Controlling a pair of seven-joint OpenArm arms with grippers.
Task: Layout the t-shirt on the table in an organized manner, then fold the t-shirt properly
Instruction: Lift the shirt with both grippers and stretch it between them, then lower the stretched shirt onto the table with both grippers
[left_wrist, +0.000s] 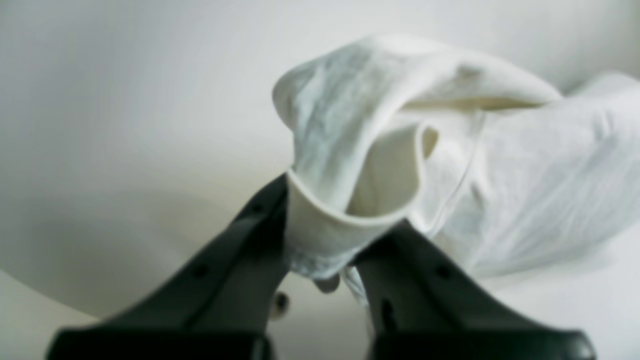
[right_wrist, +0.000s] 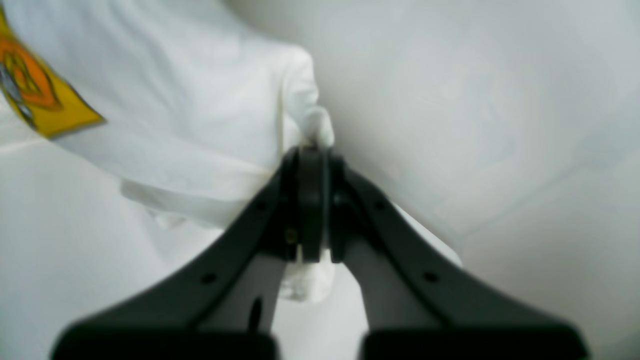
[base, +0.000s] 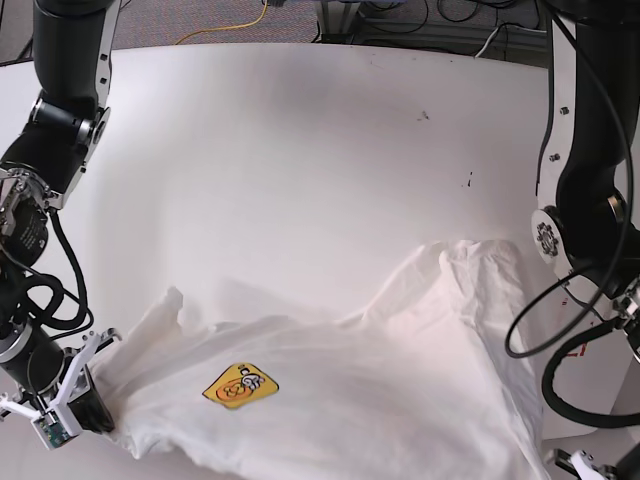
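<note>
Still the laying-out step, by the look of it, with no fold begun. Left claw pinching a bunched, hemmed edge of the t-shirt, cloth rolled up between the jaws and lifted high off the worktop. Right claw pressed together on another thin edge of the t-shirt, a nub of white cloth poking out past the tips, not far from the yellow patch. In the base view, t-shirt rumpled and held up between both claws over the near side of the worktop, yellow patch facing up, one end humped and creased. Next move likely calling for drawing both held edges away from the patch, evenly, to flatten the creases before letting go.
</note>
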